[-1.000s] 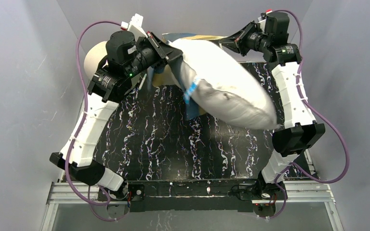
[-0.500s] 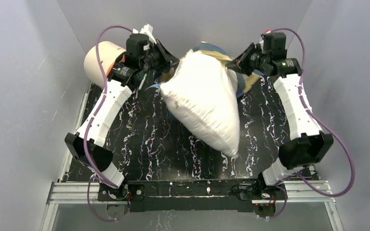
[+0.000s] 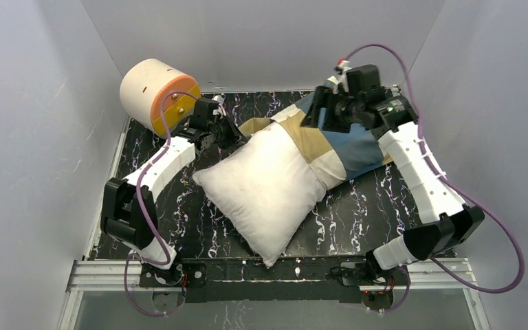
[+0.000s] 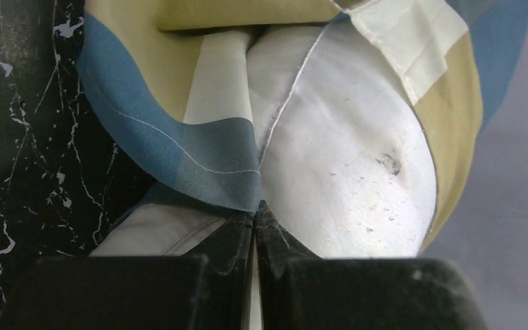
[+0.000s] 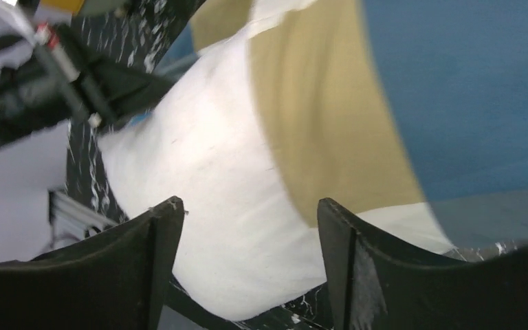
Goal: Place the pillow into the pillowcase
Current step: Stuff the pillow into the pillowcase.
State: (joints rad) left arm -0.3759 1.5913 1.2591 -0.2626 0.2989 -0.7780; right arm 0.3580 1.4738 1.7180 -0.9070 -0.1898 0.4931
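Lying pillow (image 3: 265, 189): centre of frame, flat on table (image 3: 364, 213), upper-right end tucked inside pillowcase (image 3: 347, 144)
Pillowcase: upper right of centre, blue, tan and cream blocks, bunched over that end
Cylinder (image 3: 155, 93): upper left, cream with orange face
Left gripper (image 4: 254, 218): jaws clenched on pillowcase edge, at pillow's upper-left corner
Right gripper (image 5: 247, 210): jaws released, spread above pillowcase

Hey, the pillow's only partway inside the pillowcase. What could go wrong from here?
1. Most of the pillow lies outside the pillowcase. Only the left gripper pinches the fabric and the right gripper is open, so the opening may sag and the pillow slide out.
2. The pillow's near corner reaches the table's near edge and could slip over it.
3. The left gripper sits close to the cylinder and might bump it.
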